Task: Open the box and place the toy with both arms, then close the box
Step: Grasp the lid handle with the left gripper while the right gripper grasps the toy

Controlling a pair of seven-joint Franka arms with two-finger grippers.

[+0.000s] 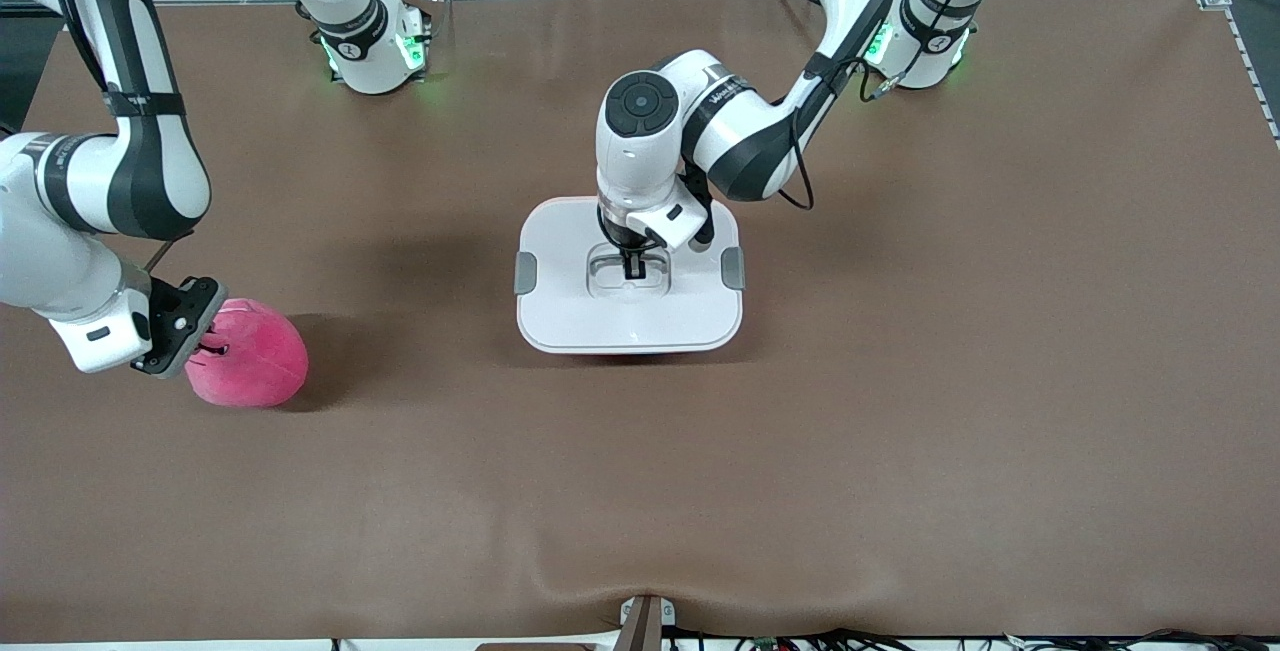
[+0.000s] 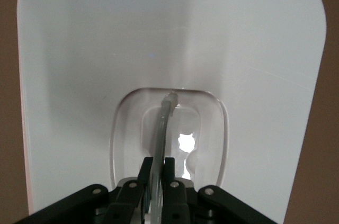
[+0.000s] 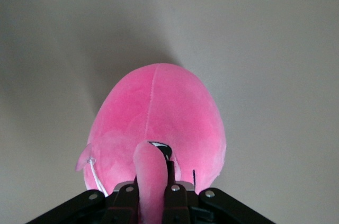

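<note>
The box (image 1: 560,301) stands at the middle of the table, its white lid (image 2: 106,54) on, a grey clip (image 1: 525,273) at each side. My left gripper (image 1: 634,269) reaches straight down into the lid's recess and is shut on the clear handle (image 2: 163,123), which runs between its black fingers (image 2: 144,173). The bright pink toy (image 1: 255,356) hangs above the table toward the right arm's end. My right gripper (image 1: 207,339) is at the toy's side, shut on a pink fold of plush (image 3: 151,173) beside a black-lidded eye (image 3: 163,149).
Brown cloth (image 1: 900,381) covers the whole table. The two arm bases (image 1: 375,46) stand along the edge farthest from the front camera. A small bracket (image 1: 645,621) sits at the nearest edge.
</note>
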